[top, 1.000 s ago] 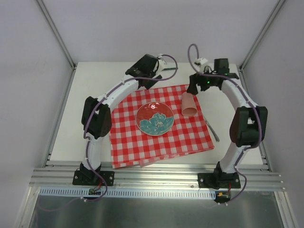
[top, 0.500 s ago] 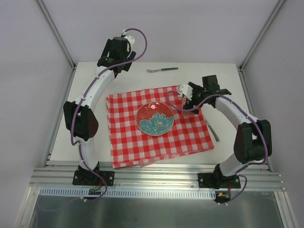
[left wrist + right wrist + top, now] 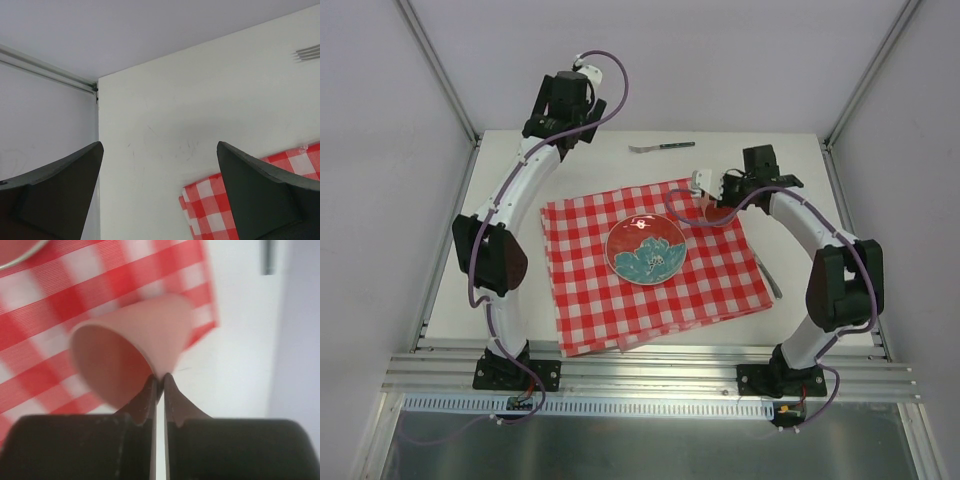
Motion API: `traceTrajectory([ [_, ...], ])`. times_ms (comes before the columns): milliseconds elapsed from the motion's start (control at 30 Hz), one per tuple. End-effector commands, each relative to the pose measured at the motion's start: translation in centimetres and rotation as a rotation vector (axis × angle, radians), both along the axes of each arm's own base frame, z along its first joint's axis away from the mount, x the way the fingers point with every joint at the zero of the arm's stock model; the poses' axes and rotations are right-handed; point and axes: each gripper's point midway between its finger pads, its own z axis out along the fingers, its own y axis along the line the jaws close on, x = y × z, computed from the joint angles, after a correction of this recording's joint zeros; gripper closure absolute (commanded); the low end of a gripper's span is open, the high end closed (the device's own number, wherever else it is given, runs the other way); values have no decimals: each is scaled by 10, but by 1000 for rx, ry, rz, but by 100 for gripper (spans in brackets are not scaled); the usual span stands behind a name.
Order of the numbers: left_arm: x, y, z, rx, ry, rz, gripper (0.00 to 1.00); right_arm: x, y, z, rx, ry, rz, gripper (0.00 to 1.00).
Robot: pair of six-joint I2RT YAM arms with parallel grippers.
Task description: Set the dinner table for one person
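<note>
Pink cup point(image 3: 135, 340) in right gripper point(image 3: 159, 382)

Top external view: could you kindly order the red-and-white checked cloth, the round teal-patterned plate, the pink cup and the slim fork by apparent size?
1. Red-and-white checked cloth
2. Round teal-patterned plate
3. Slim fork and pink cup: unsure; the fork is longer but thin, the cup partly hidden.

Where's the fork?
In the top view, the fork lies on the bare dinner table near its far edge, just past the checked cloth's far side, roughly in the middle.
</note>
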Motion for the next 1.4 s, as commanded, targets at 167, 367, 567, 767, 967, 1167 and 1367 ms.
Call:
traceTrajectory([
  [167, -9, -2, -7, 3, 18, 4, 1, 19, 21, 70, 164, 121, -127, 99],
  [367, -7, -6, -12, -2, 25, 3, 1, 30, 22, 55, 101, 396, -220, 99],
  [567, -12, -9, -10, 7, 29, -11, 1, 34, 14, 25, -6, 401, -186, 99],
  [767, -12, -8, -16, 11, 41, -7, 1, 16, 4, 25, -50, 451, -179, 99],
  [967, -7, -13, -20, -1, 44, -11, 1, 38, 8, 9, -13, 411, -254, 97],
  [1167, -6, -13, -21, -6, 45, -14, 1, 56, 19, 0, 36, 385, -301, 89],
  [1367, -6, -16, -20, -34, 43, -10, 1, 66, 25, 11, 82, 353, -338, 43],
])
